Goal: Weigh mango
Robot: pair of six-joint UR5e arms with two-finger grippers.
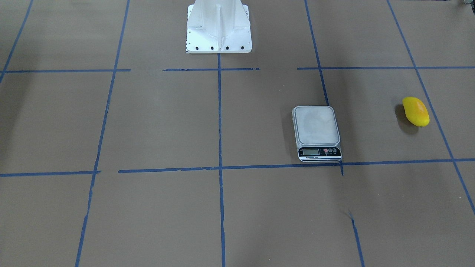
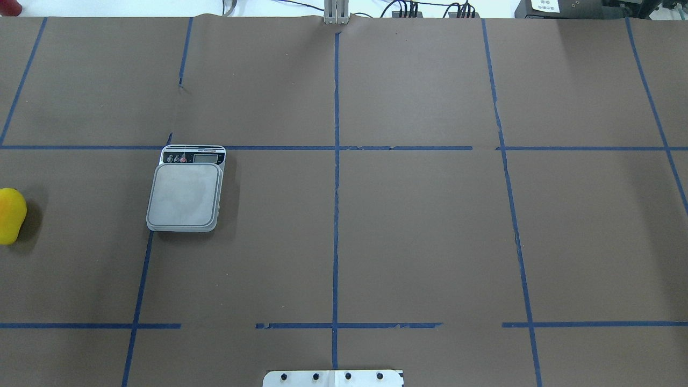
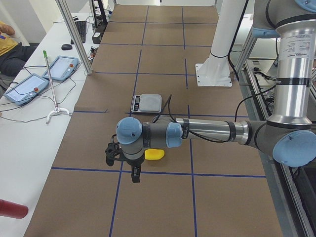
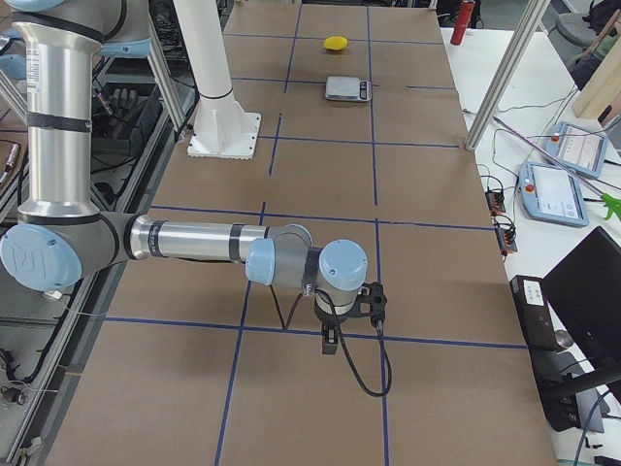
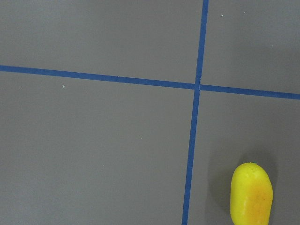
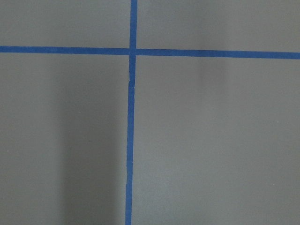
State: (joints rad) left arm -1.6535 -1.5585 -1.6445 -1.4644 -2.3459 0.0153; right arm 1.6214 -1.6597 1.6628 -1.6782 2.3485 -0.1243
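The mango (image 1: 415, 111) is small, glossy and yellow with an orange blush, and it lies on the brown table. It also shows at the left edge of the overhead view (image 2: 11, 215), in the left wrist view (image 5: 251, 197) and in both side views (image 3: 154, 154) (image 4: 336, 43). The scale (image 1: 316, 126) stands beside it with a bare grey platform (image 2: 185, 196). My left gripper (image 3: 112, 154) hovers above the table close to the mango. My right gripper (image 4: 375, 301) hovers over the far end of the table. I cannot tell whether either is open or shut.
The white robot base (image 1: 218, 27) stands at the table's middle edge. Blue tape lines (image 2: 336, 188) grid the brown cover. Tablets (image 3: 29, 84), cables and a red bottle (image 3: 12, 209) lie on the white side bench. The right wrist view shows only bare cover and tape.
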